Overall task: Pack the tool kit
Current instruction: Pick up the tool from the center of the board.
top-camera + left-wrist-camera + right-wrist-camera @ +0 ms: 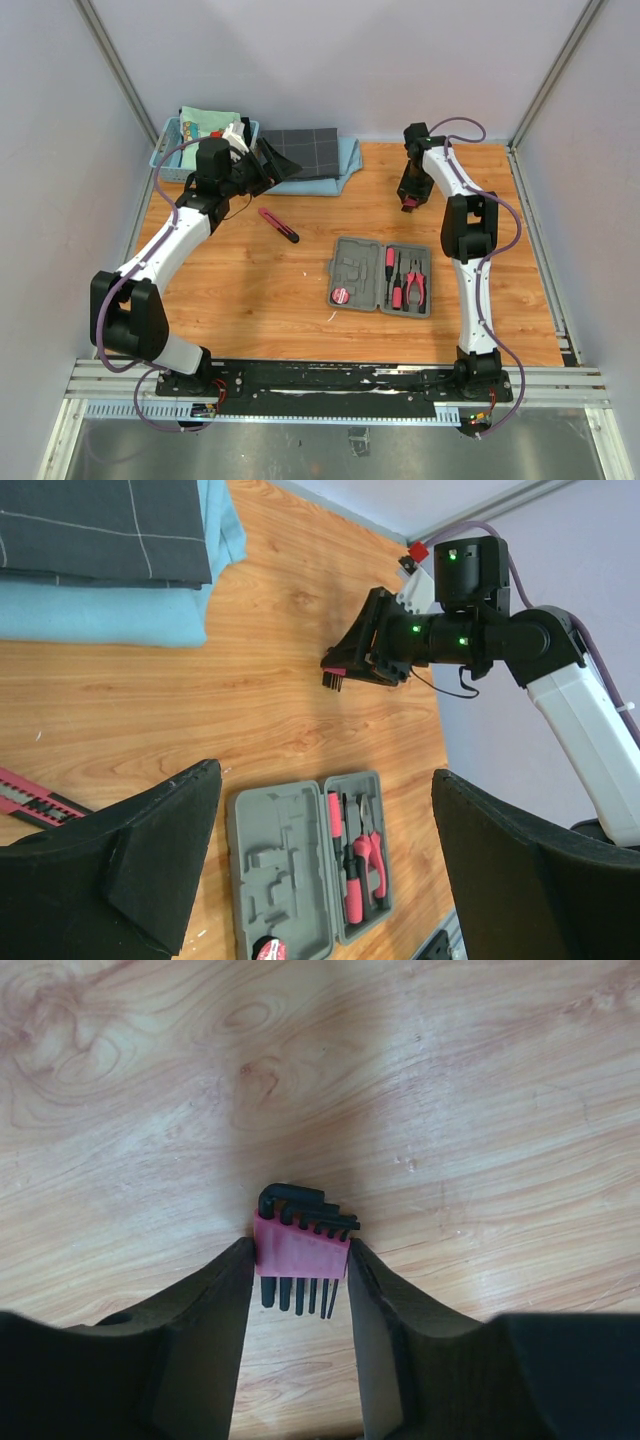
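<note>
The case (380, 276) lies open mid-worktop (250, 290), pliers (415, 288) and screwdrivers (393, 272) slotted. The right claw (300, 1258) clamps the hex keys (300, 1242); the left claw (320, 800) gapes empty. The knife (278, 224) lies outside the case.

Left jaws apart, right jaws clamped.

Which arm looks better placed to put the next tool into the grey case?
Right. The right pincer grips the pink hex-key set, just beyond the open case; the left pincer is open and empty.
</note>
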`<action>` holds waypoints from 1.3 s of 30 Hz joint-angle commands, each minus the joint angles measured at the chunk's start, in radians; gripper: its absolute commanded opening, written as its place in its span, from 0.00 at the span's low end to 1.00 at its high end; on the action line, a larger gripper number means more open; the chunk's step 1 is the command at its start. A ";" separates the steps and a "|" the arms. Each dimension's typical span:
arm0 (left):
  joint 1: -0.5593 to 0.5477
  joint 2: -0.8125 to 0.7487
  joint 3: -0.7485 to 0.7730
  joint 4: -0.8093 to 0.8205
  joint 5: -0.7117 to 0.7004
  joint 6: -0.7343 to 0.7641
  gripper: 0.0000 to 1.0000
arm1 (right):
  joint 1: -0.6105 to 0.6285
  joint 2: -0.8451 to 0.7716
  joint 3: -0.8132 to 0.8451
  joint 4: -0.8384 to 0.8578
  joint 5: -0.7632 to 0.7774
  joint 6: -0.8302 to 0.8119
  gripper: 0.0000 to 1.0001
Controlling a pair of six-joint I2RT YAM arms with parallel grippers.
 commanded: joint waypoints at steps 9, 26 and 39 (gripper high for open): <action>-0.006 -0.018 0.003 0.019 0.007 0.009 0.90 | -0.010 -0.015 -0.080 0.115 -0.146 -0.036 0.32; -0.002 -0.026 -0.015 0.038 0.008 0.002 0.90 | 0.000 -0.221 -0.456 1.059 -0.999 0.590 0.30; 0.000 -0.052 -0.031 0.032 0.000 0.015 0.90 | 0.095 -0.259 -0.541 1.251 -1.055 0.730 0.26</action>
